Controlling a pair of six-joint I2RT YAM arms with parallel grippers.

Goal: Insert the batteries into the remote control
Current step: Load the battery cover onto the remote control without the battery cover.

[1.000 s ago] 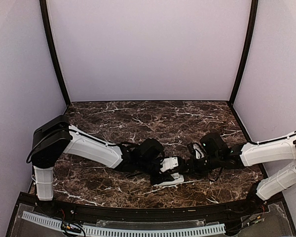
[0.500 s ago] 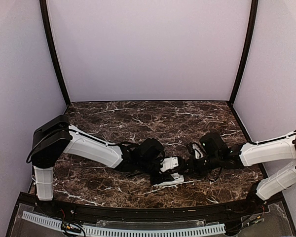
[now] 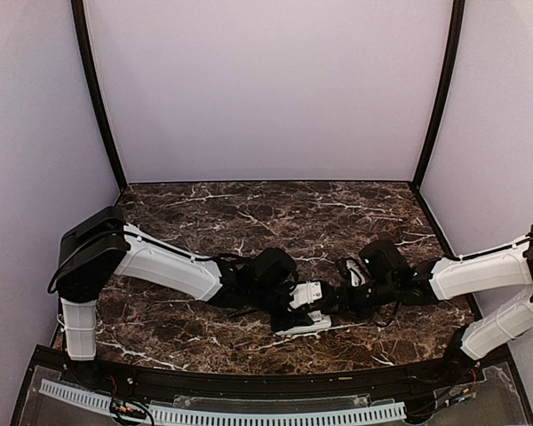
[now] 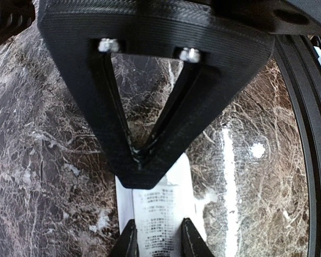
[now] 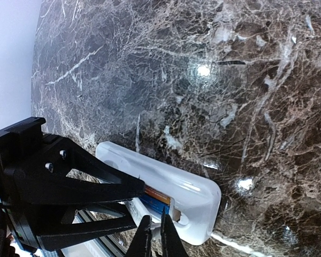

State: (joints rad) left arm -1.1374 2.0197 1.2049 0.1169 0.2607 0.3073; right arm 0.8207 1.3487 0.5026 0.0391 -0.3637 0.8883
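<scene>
The white remote control [image 5: 187,184] lies back up, with its battery bay open. Side by side in that bay sit the batteries, one orange [image 5: 159,195] and one blue [image 5: 151,203]. My left gripper [image 4: 159,241] is shut on the remote [image 4: 158,214], with a finger on each long side of its printed back. My right gripper [image 5: 156,236] has its jaws almost together and nothing between them; its tips are at the open end of the bay, over the blue battery. In the top view both grippers, left [image 3: 313,300] and right [image 3: 336,300], meet at the remote [image 3: 309,291].
The remote lies on the dark marble table [image 3: 249,222]. The table's black front rim [image 3: 249,380] runs close in front of it. Lilac walls enclose the other three sides.
The right gripper's jaws have drawn closer together. Both arms and the remote have stayed almost where they were.
</scene>
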